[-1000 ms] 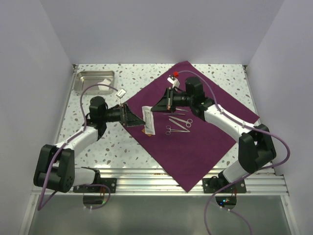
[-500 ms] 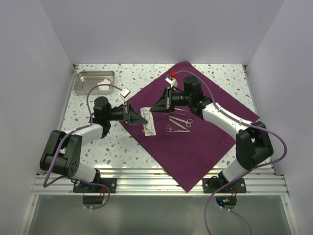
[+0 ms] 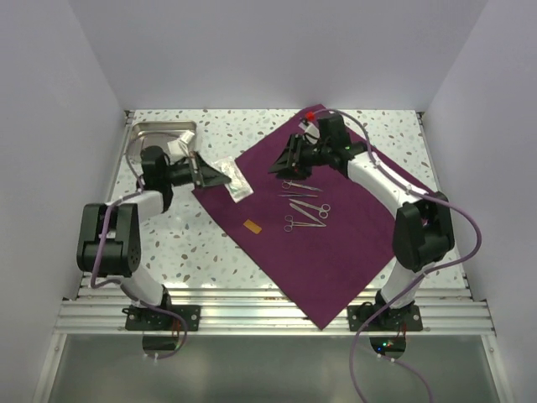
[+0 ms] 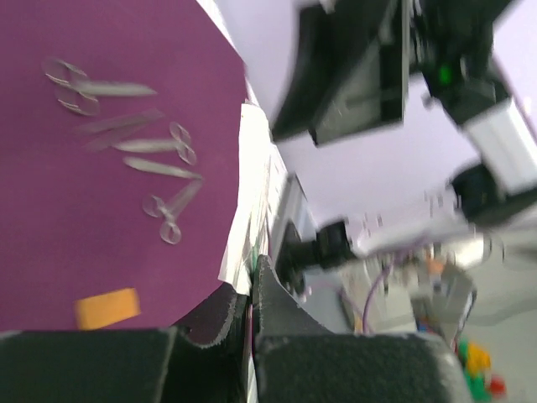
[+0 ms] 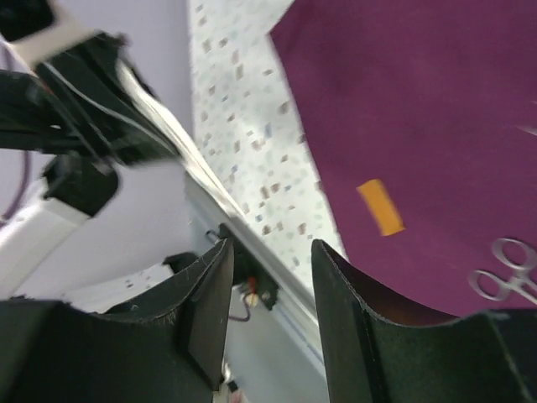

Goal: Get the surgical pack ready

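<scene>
Two tools differ: the left tool (image 3: 216,176) is nipped almost closed on a flat clear pouch (image 3: 236,180), which juts ahead of it over the edge of the spread surgical pack (image 3: 352,243). The right tool (image 3: 282,159) gapes empty (nothing between its fingers (image 5: 205,319)) above the pack. The pouch is best held firmly and carried high, clear of the instruments (image 3: 305,210).

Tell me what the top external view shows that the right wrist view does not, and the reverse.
Only top: the metal tray and the full row of instruments. Only wrist: the right gripper close up, fingers apart. Both: the purple cloth, the orange tab, and the left gripper holding a white packet (blurred at the wrist).
</scene>
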Tool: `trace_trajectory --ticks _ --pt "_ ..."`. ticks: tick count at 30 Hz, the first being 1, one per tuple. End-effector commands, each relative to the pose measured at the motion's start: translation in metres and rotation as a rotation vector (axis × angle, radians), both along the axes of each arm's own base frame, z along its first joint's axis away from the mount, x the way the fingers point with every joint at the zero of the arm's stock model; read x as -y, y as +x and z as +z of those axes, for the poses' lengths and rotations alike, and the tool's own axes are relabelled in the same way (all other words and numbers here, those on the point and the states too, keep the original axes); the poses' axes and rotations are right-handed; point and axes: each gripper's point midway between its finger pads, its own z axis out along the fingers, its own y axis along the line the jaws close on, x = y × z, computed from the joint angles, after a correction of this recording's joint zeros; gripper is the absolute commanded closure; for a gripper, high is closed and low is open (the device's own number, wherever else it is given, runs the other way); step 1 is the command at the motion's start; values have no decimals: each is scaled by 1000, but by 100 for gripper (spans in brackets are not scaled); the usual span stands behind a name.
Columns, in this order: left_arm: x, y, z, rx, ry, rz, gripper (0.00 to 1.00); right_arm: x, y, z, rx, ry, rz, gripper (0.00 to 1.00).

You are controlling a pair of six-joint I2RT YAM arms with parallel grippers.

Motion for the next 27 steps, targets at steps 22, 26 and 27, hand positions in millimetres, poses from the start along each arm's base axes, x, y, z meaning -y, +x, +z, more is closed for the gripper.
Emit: trace_trajectory --ticks 22,26,27 --pt "-305 259 -42 -318 70 1245 100 70 7 -93 -156 -324 -49 53" --pt "-316 271 -57 -374 81 1337 99 69 9 -99 -166 -321 -42 53" --pt "-319 277 -53 -371 77 1344 99 69 10 -101 -169 -318 -44 53"
